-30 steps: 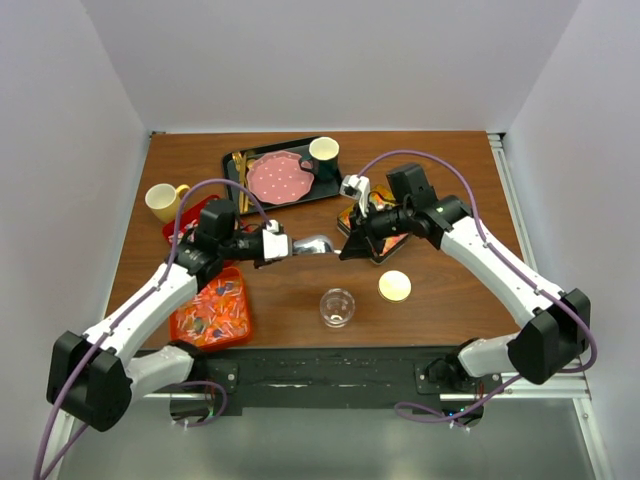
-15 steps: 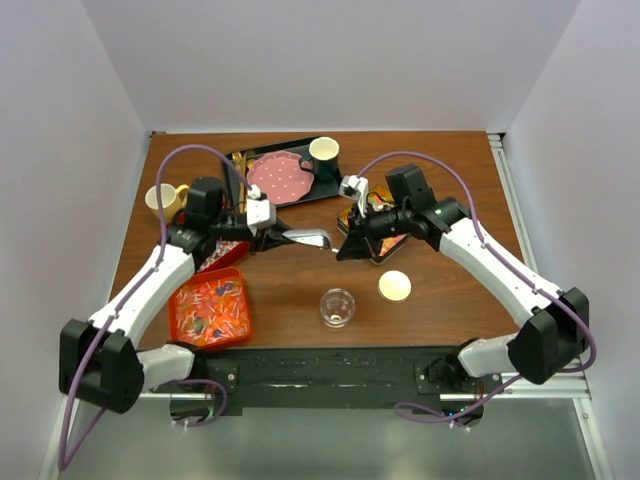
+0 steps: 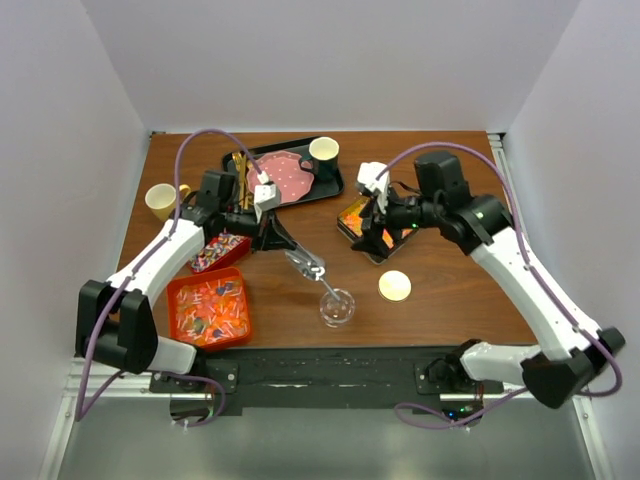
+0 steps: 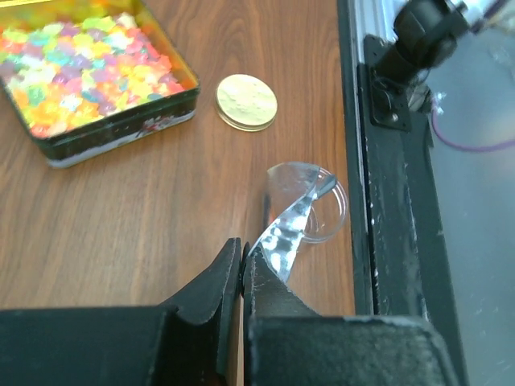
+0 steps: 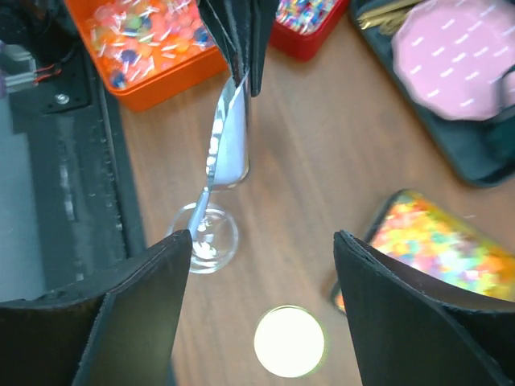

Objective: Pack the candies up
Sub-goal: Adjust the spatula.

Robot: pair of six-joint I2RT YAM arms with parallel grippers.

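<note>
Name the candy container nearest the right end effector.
The dark tin of candies, beside the right end effector; the orange tray and red tray sit near the left arm.

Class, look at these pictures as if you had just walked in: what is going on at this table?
The left end effector is shut on a shiny silver utensil, whose far end reaches the clear cup near the table's front edge. The right end effector hangs open by the tin of tiny candies, holding nothing. The other candies lie in an orange tray and a red tray. No coloured candies show in the cup; a gold lid lies beside it.
</note>
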